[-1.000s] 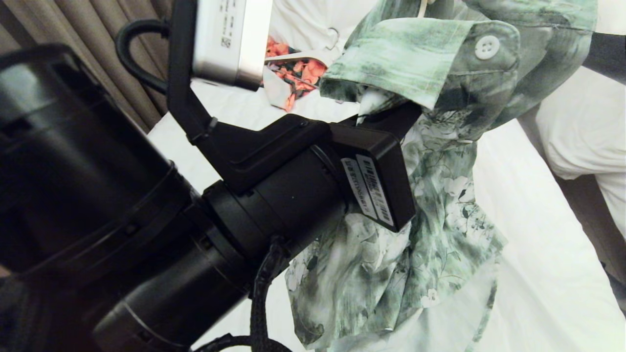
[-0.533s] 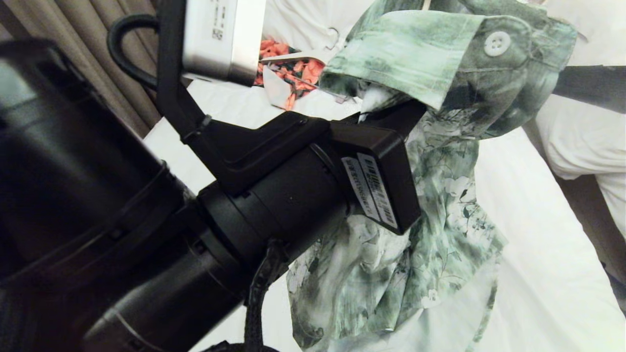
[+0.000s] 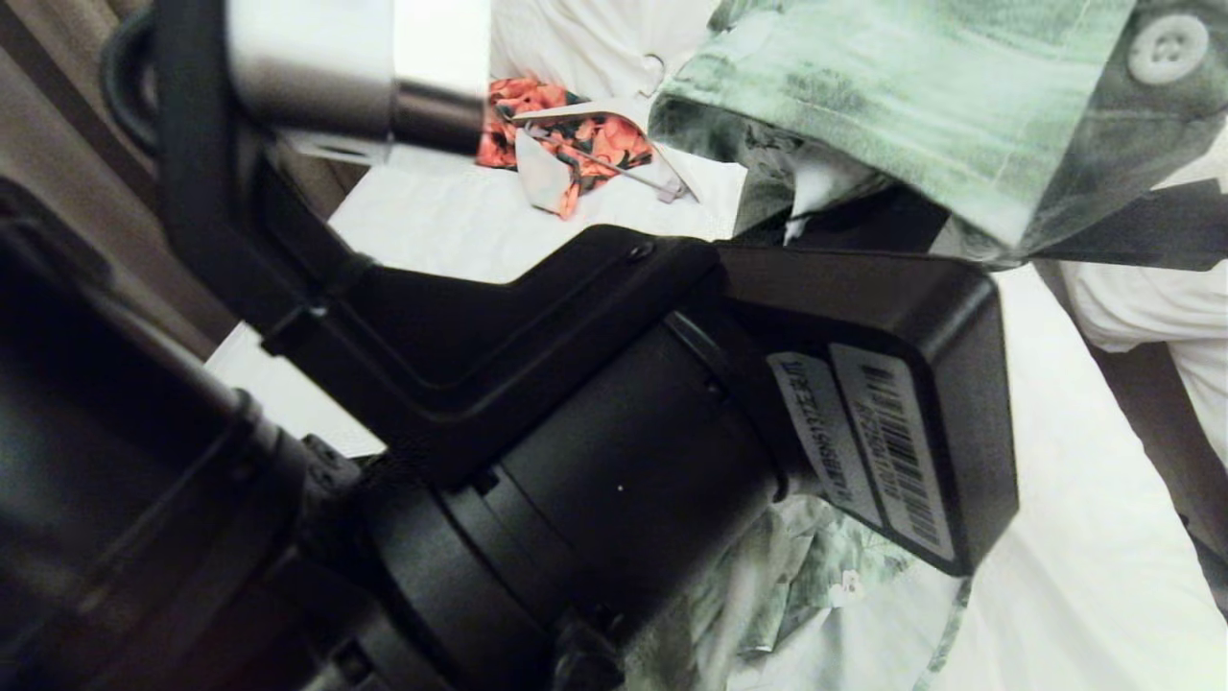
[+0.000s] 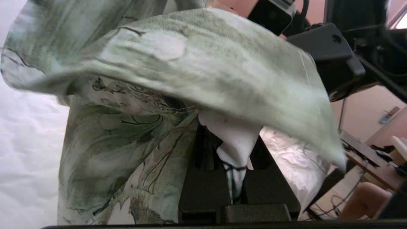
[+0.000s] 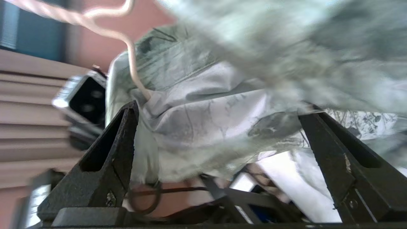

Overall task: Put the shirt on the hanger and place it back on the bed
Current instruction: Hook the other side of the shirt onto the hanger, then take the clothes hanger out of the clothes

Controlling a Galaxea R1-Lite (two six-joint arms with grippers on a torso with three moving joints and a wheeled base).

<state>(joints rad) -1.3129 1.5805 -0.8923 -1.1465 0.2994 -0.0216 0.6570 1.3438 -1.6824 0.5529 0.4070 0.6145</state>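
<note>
White bedding of the bed (image 3: pixel 1055 537) fills the lower right of the head view, and the shirt (image 3: pixel 921 86) hangs lifted across the upper right. The left end effector (image 4: pixel 237 165) is pinched onto shirt fabric while the right end effector (image 5: pixel 219 127) gapes wide under it. The hanger (image 5: pixel 127 41) seems partly threaded; setting down remains.

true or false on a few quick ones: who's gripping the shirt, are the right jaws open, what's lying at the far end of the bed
1. The left gripper is shut on a fold of the shirt. True.
2. The right gripper is clamped shut on the shirt. False: its jaws stand wide open, with cloth between them.
3. The hanger has its cream hook showing above the shirt in the right wrist view. True.
4. A blue garment lies at the far end of the bed. False: it is the orange-red floral garment.
</note>
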